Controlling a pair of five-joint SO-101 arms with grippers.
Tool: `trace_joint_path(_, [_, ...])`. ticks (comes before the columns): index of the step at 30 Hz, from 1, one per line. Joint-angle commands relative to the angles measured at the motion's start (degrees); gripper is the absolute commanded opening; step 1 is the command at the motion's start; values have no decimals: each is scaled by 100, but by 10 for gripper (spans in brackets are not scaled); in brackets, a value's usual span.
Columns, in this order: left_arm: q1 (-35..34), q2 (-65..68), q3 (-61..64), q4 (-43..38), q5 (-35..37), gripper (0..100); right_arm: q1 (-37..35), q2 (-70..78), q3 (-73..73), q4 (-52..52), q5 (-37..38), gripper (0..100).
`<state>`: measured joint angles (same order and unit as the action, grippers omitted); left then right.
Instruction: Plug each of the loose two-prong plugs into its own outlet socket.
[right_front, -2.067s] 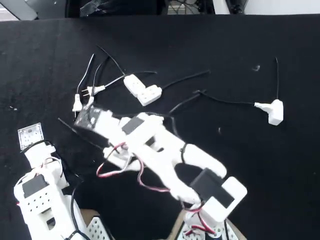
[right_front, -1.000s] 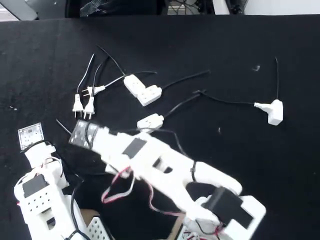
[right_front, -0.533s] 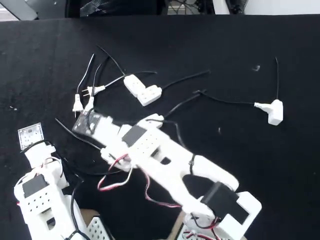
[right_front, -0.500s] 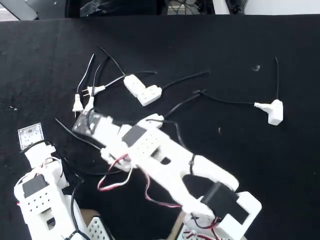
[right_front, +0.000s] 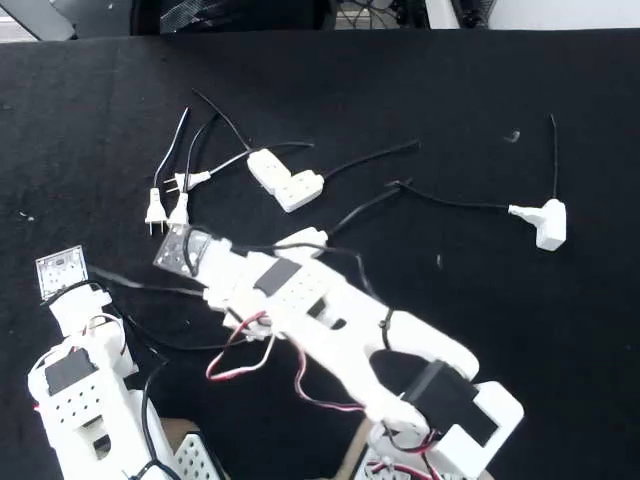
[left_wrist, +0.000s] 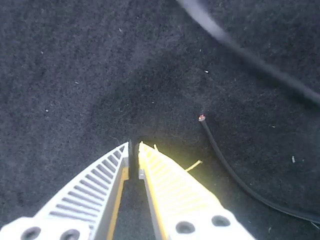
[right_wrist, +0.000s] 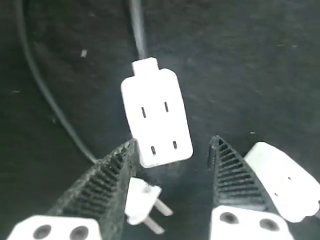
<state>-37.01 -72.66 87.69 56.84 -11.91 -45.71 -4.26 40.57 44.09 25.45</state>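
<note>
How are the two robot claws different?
The left gripper has its jaws shut together; the right gripper has its jaws part open. The left gripper's jaws are pale grey and yellow; the right gripper's are black. The left gripper points at black cloth; the right gripper points at a white outlet socket, with a two-prong plug beside one jaw. Both have ridged jaws.
</note>
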Motion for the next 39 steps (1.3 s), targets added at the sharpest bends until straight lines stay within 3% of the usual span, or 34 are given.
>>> trace_joint_path(1, [-48,-26,-40,-70,18,51,246,-48,-4,-97,387,227])
trace_joint_path(6, [-48,-26,-40,-70,18,51,202,-75,-92,0,624,227])
trace_joint_path(13, [-48,-26,-40,-70,18,51,105,-1218,-576,1495,668,227])
trace_joint_path(16, [-48,-26,-40,-70,18,51,-202,-1657,-356,1925,1064,227])
trace_joint_path(24, [-48,-26,-40,-70,18,51,-536,-1297,611,1055,1626,224])
trace_joint_path(39, [-48,-26,-40,-62,18,51,-536,365,-127,791,1925,204])
